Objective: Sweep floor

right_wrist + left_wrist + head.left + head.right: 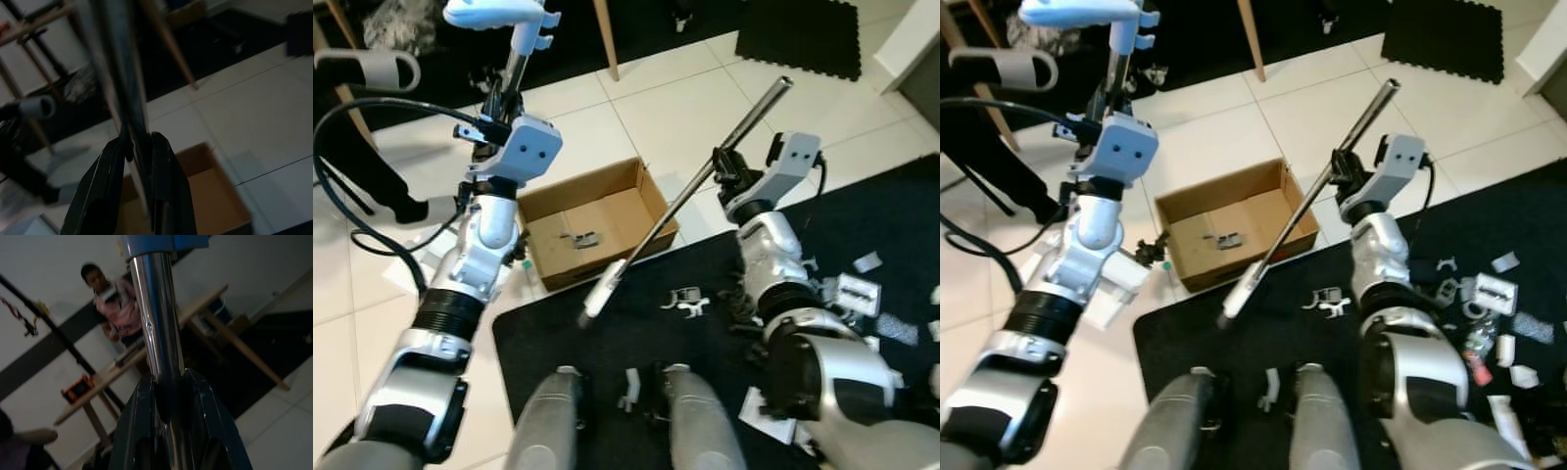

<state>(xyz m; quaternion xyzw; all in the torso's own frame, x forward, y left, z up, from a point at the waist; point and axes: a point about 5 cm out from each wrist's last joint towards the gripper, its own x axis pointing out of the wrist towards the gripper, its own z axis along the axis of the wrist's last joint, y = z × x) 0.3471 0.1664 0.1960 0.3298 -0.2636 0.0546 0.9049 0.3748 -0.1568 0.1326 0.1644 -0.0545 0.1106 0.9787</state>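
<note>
My left gripper is raised at the upper left, shut on an upright silver pole with a pale blue handle on top. In the left wrist view the fingers clamp that pole. My right gripper is shut on a long silver stick that slants down-left over the cardboard box. The stick's white tip rests on the black rug. White litter lies scattered on the rug, with more of it at the right.
Wooden table legs stand at the back, beside a black foam mat. A black cable loops at the left over the white tiles. A person stands by a table in the left wrist view. My knees are at the bottom.
</note>
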